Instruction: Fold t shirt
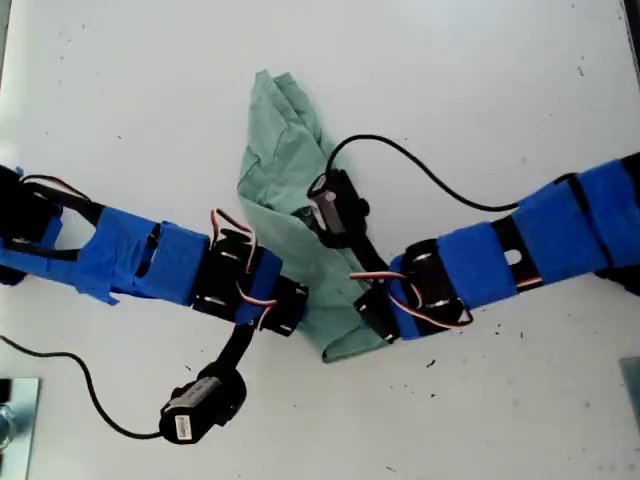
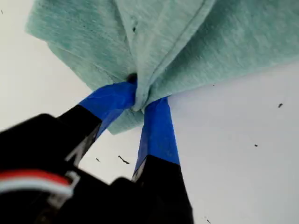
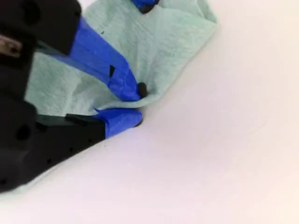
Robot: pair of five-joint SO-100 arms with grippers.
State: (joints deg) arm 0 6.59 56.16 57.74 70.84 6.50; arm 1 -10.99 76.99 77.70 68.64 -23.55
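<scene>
The pale green t shirt (image 1: 285,200) lies crumpled in a narrow strip on the white table (image 1: 480,80). In the first wrist view my first gripper (image 2: 140,100) is shut on a bunched fold of the t shirt (image 2: 187,46), with both blue-taped fingers (image 2: 159,126) pinching the cloth. My second gripper (image 3: 135,102) is shut on the edge of the t shirt (image 3: 159,46), one finger above the cloth and one below. The exterior view shows one arm's gripper (image 1: 298,308) at the shirt's lower left edge and the other arm's gripper (image 1: 372,315) at its lower right edge. I cannot tell which is which.
The other gripper's blue tip (image 3: 144,4) shows across the cloth in the second wrist view. Black cables (image 1: 430,175) trail over the table in the exterior view. A metal clamp (image 1: 15,420) sits at that view's lower left corner. Bare white table surrounds the shirt.
</scene>
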